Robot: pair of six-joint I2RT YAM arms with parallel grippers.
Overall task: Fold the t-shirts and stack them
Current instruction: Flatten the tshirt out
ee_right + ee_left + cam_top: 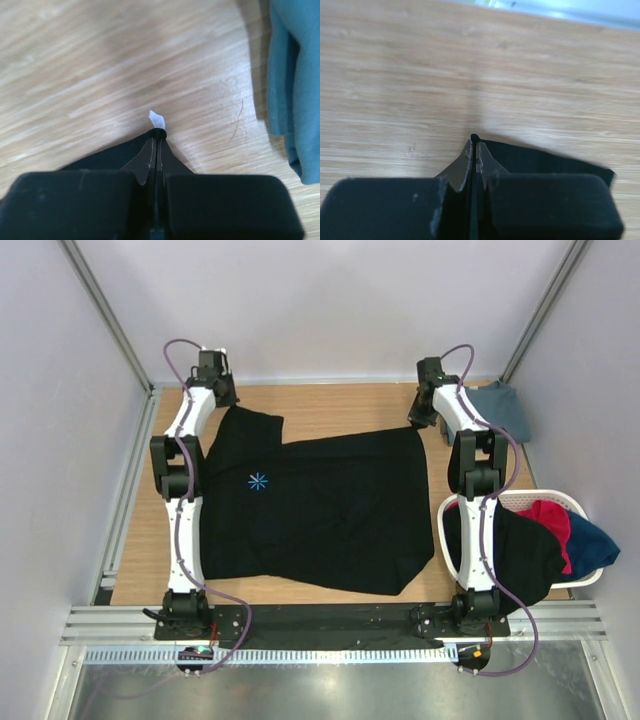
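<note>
A large black t-shirt with a light-blue starburst mark lies spread across the wooden table. At its far-left corner, my left gripper is shut on the cloth. In the left wrist view, black fabric is pinched between the closed tips of the left gripper. My right gripper is shut on the shirt's far-right corner. The right wrist view shows the right gripper holding black cloth, with a small white tag sticking out. A slate-blue t-shirt lies folded at the far right.
A white basket at the near right holds a black shirt, a magenta-red one and a blue one. Pale walls enclose the table on three sides. A metal rail runs along the near edge.
</note>
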